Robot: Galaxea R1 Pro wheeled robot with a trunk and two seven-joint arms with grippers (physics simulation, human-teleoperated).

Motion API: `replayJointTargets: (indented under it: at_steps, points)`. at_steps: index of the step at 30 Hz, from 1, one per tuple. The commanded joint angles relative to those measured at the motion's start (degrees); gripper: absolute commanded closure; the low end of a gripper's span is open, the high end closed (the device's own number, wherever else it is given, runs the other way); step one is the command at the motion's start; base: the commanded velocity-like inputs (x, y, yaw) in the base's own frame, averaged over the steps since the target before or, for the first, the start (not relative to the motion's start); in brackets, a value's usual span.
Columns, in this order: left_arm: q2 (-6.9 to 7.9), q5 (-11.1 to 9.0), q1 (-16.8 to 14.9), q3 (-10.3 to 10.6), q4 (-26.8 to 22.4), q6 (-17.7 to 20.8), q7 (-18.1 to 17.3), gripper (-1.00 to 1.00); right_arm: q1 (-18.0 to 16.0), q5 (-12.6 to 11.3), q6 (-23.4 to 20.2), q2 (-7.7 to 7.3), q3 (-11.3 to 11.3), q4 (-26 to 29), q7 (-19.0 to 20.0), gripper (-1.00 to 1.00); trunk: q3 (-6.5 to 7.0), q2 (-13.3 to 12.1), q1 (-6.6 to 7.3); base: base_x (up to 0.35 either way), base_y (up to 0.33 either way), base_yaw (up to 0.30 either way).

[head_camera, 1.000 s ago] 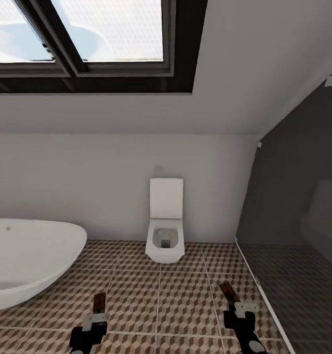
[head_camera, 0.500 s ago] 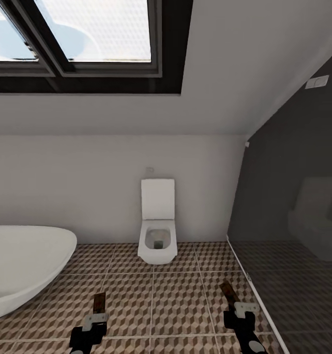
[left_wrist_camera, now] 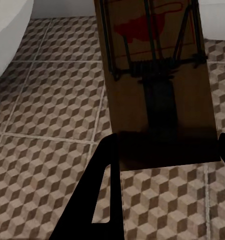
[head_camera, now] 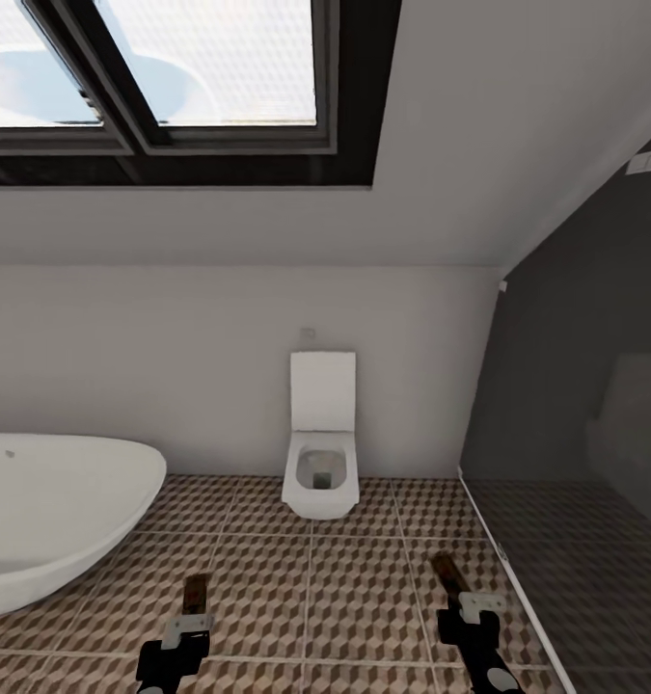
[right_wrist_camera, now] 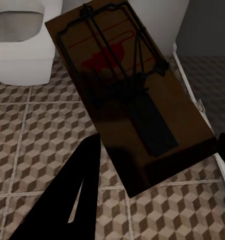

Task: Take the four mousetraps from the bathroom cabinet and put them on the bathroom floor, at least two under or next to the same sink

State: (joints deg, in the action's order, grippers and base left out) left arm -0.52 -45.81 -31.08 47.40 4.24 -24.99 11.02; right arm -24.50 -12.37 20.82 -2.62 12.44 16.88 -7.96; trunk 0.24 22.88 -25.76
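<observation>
Each black gripper, left (head_camera: 192, 617) and right (head_camera: 458, 600), is clamped on a small flat brown wooden mousetrap (left_wrist_camera: 155, 80) (right_wrist_camera: 127, 95) whose long axis juts beyond its fingertips, the left one almost straight ahead, the right one slanting to the left, above the cube-patterned bathroom floor (head_camera: 354, 588), neither arm nearer it.

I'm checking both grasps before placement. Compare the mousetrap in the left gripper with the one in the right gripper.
The left gripper's mousetrap points almost straight ahead above open floor tiles beside the bathtub; the right gripper's mousetrap is angled, above tiles beside the dark shower edge. Both are brown wooden boards with dark wire and a red print, each held at one end.
</observation>
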Motion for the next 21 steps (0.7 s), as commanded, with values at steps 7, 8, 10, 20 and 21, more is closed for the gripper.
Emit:
replayJointTargets:
  at_steps: [7, 8, 10, 20, 21]
  points:
    - [-0.04, 0.20, -0.04, 0.24, 0.15, -0.14, 0.23, 1.00, 0.00, -0.55, 0.18, -0.14, 0.48, -0.01, -0.09, 1.00, 0.04, 0.04, -0.02, 0.000, 0.000, 0.076]
    - [-0.03, 0.20, -0.04, 0.24, 0.15, -0.14, 0.23, 1.00, 0.01, -0.55, 0.18, -0.13, 0.48, -0.01, -0.07, 1.00, 0.05, 0.04, -0.02, 0.000, 0.000, 0.008]
    - [-0.03, 0.20, -0.04, 0.24, 0.15, -0.14, 0.23, 1.00, 0.01, -0.55, 0.18, -0.14, 0.48, -0.01, -0.08, 1.00, 0.05, 0.04, -0.02, 0.000, 0.000, 0.003]
    - [-0.06, 0.22, -0.04, 0.24, 0.15, -0.14, 0.23, 1.00, 0.00, -0.55, 0.18, -0.15, 0.48, -0.01, -0.09, 1.00, 0.05, 0.04, -0.02, 0.107, 0.000, 0.000]
    - [-0.06, 0.21, -0.04, 0.24, 0.15, -0.14, 0.23, 1.00, -0.01, -0.55, 0.18, -0.17, 0.48, -0.01, -0.09, 1.00, 0.05, 0.04, -0.02, 0.252, 0.000, 0.000]
